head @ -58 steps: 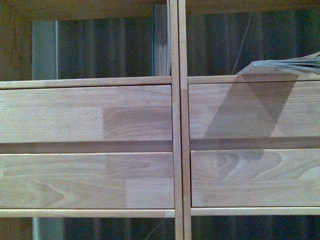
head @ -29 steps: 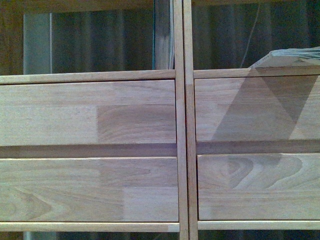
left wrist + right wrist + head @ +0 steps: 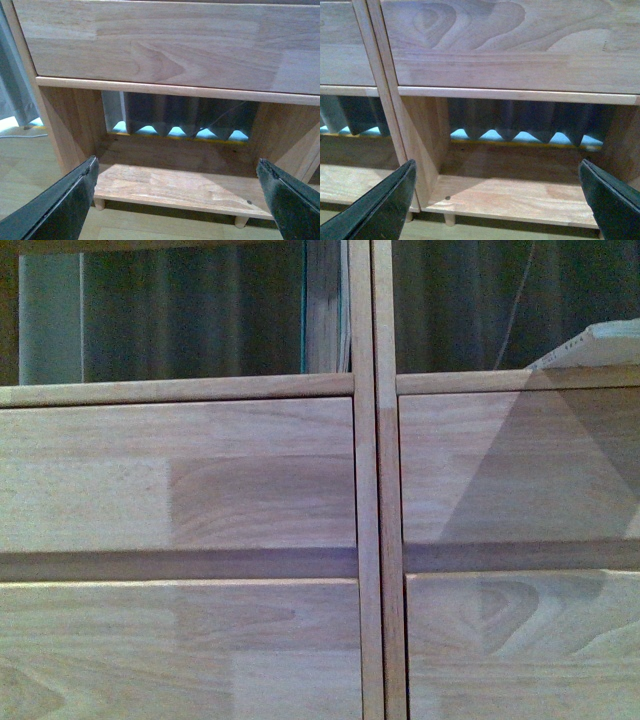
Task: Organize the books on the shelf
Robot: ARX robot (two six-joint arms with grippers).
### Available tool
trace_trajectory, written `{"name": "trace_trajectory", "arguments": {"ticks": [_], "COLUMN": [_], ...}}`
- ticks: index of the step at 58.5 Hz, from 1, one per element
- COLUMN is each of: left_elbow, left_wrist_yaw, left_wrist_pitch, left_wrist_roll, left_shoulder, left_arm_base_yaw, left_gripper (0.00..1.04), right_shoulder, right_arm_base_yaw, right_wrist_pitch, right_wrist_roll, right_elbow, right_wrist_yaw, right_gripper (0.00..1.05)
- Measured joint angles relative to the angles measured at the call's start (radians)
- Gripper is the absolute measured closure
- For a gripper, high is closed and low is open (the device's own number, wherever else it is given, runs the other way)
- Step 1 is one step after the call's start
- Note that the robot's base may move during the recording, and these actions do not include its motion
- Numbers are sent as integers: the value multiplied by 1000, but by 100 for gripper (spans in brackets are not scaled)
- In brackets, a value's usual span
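Books: a thick teal-covered book (image 3: 323,310) and a thin pale book (image 3: 600,343) are seen on the boards of the large light-wood bookcase (image 3: 375,540), and neither is gripped.
Left pincer: the left pincer (image 3: 177,164) is spread wide, its two black fingers (image 3: 65,205) set far apart with nothing between them.
Right pincer: the right pincer (image 3: 497,165) is likewise spread wide and holds nothing.
Ahead of the left pincer: a bottom open compartment is faced, under a plain drawer front (image 3: 170,45). Its low board (image 3: 170,187) is raised on small feet above a light floor (image 3: 30,175).
Ahead of the right pincer: another bottom compartment is faced, just beside the double vertical divider (image 3: 385,100).
Behind the bookcase: a dark pleated curtain (image 3: 190,112) is seen through the open back, with a bright blue strip (image 3: 150,131) beneath its hem.
Teal book: it is stood upright in the upper left compartment, against the divider and above the drawer fronts.
Pale book: it is laid on the board of the upper right compartment, at the right edge of the front view and partly cut off. Its cover cannot be made out.
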Motion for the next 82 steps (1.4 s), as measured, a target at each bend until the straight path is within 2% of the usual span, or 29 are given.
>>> {"name": "trace_trajectory", "arguments": {"ticks": [38,43,46,54,74,82], "left_elbow": [0,0,0,0,0,0], "left_wrist_yaw": [0,0,0,0,0,0], "left_wrist_pitch": [0,0,0,0,0,0], "left_wrist_roll": [2,2,2,2,2,2], "left_shoulder": [0,0,0,0,0,-1], "left_arm_base_yaw": [0,0,0,0,0,0], "left_gripper": [7,7,7,7,7,7], "right_shoulder": [0,79,163,322,449,538], "right_arm_base_yaw": [-1,-65,-100,-131,-50,-26], "right_wrist_pitch": [-1,-119,-90,53,137,195], "right_wrist_roll": [-1,-7,23,140,298,431], "right_elbow": [0,47,77,187,276,337], "right_wrist_yaw": [-3,-188,-256,-284,-250,-251], "right_gripper": [7,7,7,7,7,7]}}
